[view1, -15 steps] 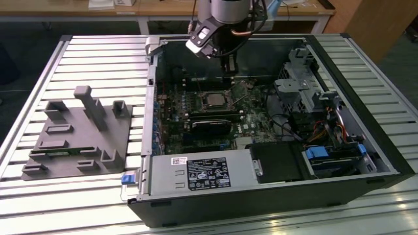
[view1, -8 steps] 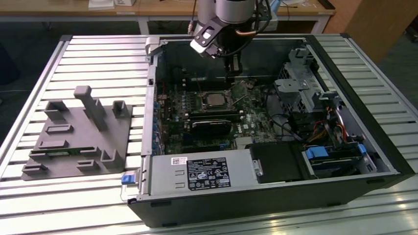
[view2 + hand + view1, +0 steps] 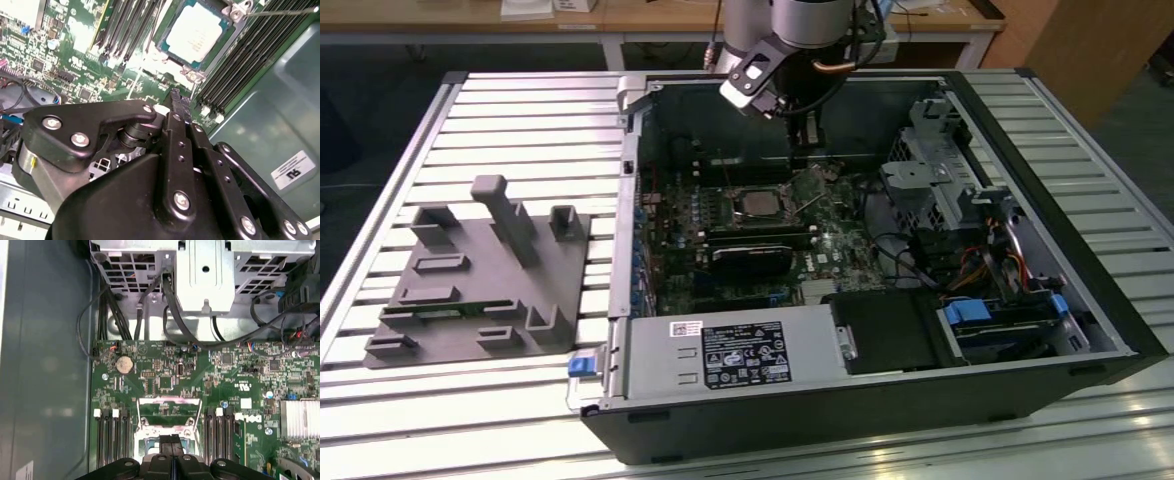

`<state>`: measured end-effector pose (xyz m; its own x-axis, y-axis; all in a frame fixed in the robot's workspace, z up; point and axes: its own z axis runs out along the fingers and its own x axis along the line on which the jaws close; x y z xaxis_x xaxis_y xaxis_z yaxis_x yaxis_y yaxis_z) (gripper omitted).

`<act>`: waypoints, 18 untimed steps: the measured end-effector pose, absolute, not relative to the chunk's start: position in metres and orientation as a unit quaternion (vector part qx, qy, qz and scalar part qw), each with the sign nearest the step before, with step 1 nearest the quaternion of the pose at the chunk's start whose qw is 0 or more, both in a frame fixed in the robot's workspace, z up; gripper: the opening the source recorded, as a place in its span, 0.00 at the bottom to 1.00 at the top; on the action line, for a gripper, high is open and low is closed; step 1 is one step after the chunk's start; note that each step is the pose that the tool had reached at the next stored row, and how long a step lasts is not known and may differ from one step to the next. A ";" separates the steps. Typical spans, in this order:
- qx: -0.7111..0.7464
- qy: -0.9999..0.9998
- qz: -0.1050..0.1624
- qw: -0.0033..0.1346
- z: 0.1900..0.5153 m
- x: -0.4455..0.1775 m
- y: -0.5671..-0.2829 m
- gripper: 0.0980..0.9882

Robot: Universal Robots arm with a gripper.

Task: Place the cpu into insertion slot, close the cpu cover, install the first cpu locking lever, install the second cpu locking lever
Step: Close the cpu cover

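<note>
computer case [image 3: 881,400]: lying open on the surface [image 3: 480,110], motherboard [image 3: 165,375] inside | insertion slot [image 3: 229,36] within case: holds the cpu [image 3: 194,29] | jaws: together, empty, inside case

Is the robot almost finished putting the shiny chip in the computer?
Partly. Done: the cpu sits in the insertion slot, and the cpu cover looks laid down around it. In hand: nothing that I can see; the gripper is shut and hovers by the socket. Left: a thin locking lever sticks out loose, so locking looks undone.
</note>
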<state>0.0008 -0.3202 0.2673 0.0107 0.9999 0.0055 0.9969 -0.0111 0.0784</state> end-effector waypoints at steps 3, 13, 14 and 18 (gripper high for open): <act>0.710 0.703 0.029 0.026 0.267 0.006 -0.320 0.01; 0.710 0.703 0.029 0.026 0.267 0.027 -0.320 0.01; 0.710 0.703 0.029 0.026 0.267 0.030 -0.320 0.01; 0.710 0.703 0.029 0.025 0.267 0.038 -0.319 0.01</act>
